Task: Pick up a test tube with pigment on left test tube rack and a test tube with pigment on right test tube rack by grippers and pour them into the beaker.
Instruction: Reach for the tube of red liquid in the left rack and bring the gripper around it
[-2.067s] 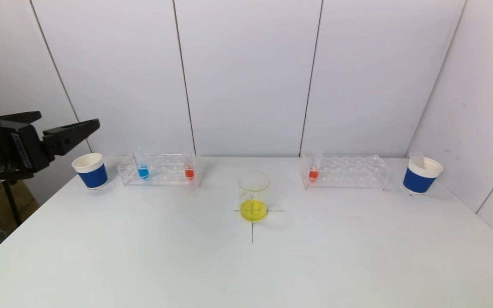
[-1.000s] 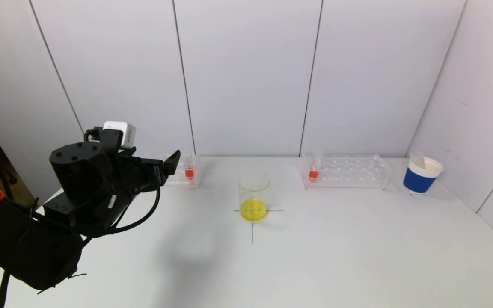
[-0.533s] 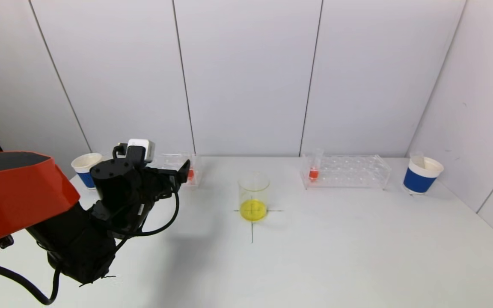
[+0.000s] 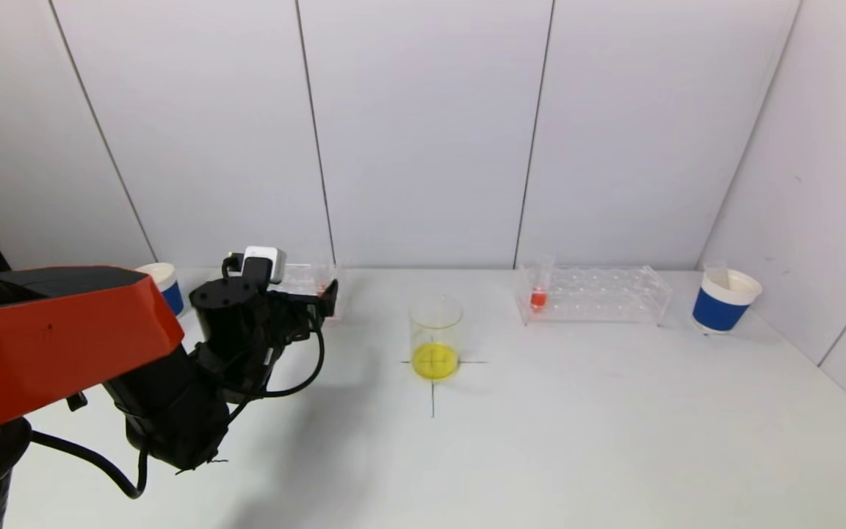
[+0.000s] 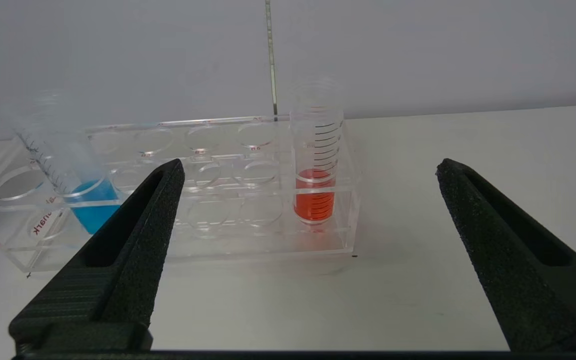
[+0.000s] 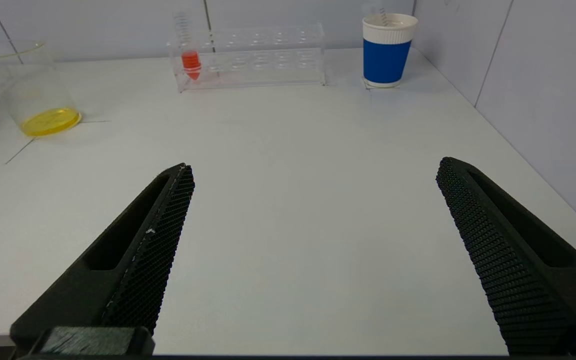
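Note:
The left clear rack (image 5: 208, 240) holds a tube of orange pigment (image 5: 314, 200) at its end nearest the beaker and a tilted tube of blue pigment (image 5: 88, 205) at the other end. My left gripper (image 4: 324, 300) is open and empty, just in front of the rack, and the orange tube stands ahead between its jaws in the left wrist view (image 5: 310, 167). The beaker (image 4: 435, 338) holds yellow liquid on a cross mark. The right rack (image 4: 599, 294) holds one orange tube (image 4: 538, 294). My right gripper (image 6: 313, 170) is open, empty, well above the table.
A blue paper cup (image 4: 166, 286) stands left of the left rack, partly hidden by my arm. Another blue cup (image 4: 724, 301) with a clear tube in it stands right of the right rack. Walls close the back and right side.
My left arm has swung in from the far left and advanced toward the left rack, now covering most of it in the head view. Its jaws stayed open.

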You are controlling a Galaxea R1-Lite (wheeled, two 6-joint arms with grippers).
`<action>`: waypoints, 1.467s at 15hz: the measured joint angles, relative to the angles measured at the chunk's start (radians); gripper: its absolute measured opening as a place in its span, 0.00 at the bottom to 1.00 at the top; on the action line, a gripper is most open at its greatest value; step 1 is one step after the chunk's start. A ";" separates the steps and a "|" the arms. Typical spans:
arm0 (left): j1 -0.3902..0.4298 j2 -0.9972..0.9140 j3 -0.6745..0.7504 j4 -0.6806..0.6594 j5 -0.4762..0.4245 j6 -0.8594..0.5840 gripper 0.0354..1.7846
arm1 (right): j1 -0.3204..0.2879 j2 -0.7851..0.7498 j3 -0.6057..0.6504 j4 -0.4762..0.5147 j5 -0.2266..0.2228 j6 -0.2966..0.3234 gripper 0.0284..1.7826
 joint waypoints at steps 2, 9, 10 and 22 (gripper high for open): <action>0.000 0.019 -0.023 0.000 0.000 0.000 0.99 | 0.000 0.000 0.000 0.000 0.000 0.000 0.99; 0.001 0.069 -0.104 0.007 0.001 0.004 0.99 | 0.000 0.000 0.000 0.000 0.000 0.000 0.99; 0.001 0.074 -0.114 0.007 0.001 0.004 0.99 | 0.000 0.000 0.000 0.000 0.000 0.000 0.99; 0.002 0.137 -0.223 0.010 -0.003 0.036 0.99 | 0.000 0.000 0.000 0.000 0.000 0.000 0.99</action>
